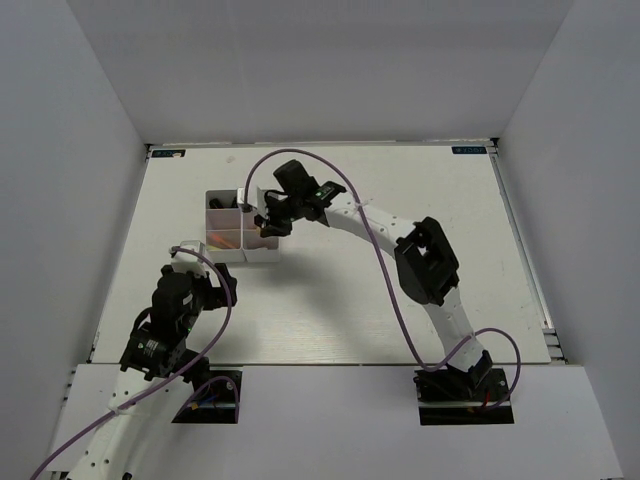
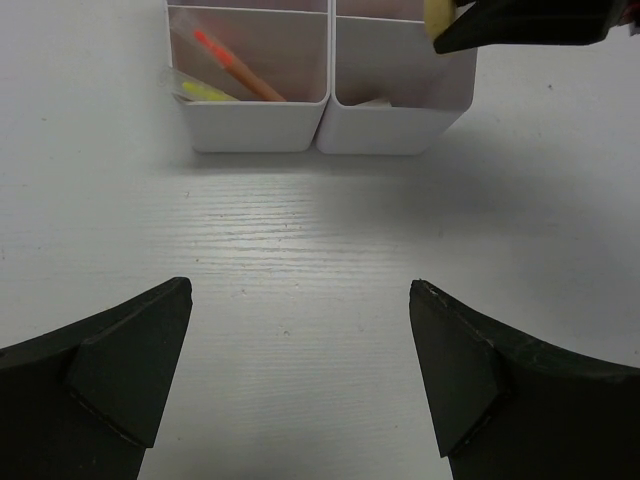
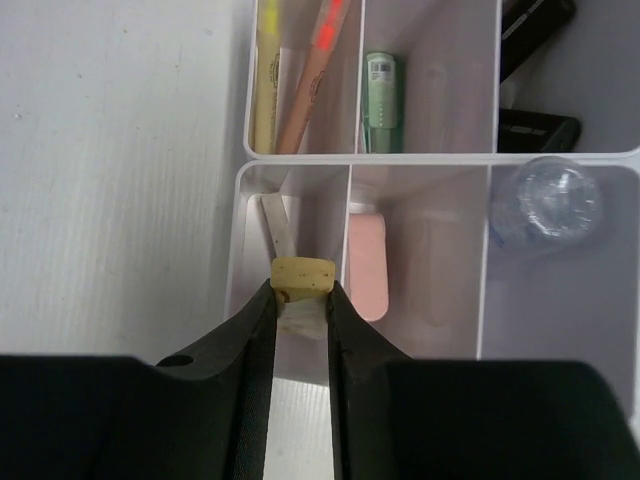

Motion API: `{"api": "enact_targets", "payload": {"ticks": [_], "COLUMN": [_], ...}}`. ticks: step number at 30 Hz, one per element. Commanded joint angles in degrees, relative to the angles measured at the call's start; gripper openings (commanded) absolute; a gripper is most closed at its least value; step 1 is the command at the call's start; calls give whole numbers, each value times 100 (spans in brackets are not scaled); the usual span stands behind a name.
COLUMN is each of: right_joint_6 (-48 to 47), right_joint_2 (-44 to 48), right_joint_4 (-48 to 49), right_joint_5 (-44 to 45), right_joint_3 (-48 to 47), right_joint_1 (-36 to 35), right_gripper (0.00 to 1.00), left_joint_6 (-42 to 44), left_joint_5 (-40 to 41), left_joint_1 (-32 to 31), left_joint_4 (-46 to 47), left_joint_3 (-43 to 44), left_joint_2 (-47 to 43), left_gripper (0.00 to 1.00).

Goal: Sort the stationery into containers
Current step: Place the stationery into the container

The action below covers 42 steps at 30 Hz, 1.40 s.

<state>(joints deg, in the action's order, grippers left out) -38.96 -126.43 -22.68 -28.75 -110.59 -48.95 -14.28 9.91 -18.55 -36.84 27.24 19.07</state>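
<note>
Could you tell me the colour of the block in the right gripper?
The block is pale yellowish tan, clearest in the right wrist view.

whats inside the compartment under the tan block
A thin white strip leans in the compartment; the tan block and the right fingers hide the rest of its floor.

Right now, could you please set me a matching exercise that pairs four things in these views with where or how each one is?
Things:
1. tan block
2. pink capsule
3. yellow pen
4. left gripper

Places or states:
A. open, holding nothing
B. sharing a compartment with an orange pen
C. pinched by the right gripper above the organizer box
D. lying in the compartment beside the one under the block

Pairs: 1-C, 2-D, 3-B, 4-A.
</note>
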Motion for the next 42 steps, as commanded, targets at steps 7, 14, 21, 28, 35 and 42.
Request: {"api": "enact_targets", "payload": {"ticks": [7,14,21,28,35,42], "right_joint_6": [-68,107,1038,1338,1358,2457], "right_joint_2": [-163,75,619,2311,4405,5189], "right_joint_4": [211,176,-87,-1441,701,243], "right_joint_5": [326,282,343,1147,6702,7352], "right_joint_3": [-86,-95,-375,18,4283,6636], "right_joint_1": [-167,-211,-203,-54,210,448], "right_gripper": [27,57,0,90,90,90], "left_joint_6": [48,40,92,92,66,127], "left_joint_5": [46,37,-130,-297,-683,-1237], "left_joint_1": [26,18,26,18,18,18], "left_joint_4": [63,63,151,186,178,133], "left_joint_3": [35,35,-18,-35,26,132], "left_joint_2": [-17,-26,-53,-26,402,905], "left_gripper": [100,100,25,30,100,100]}}
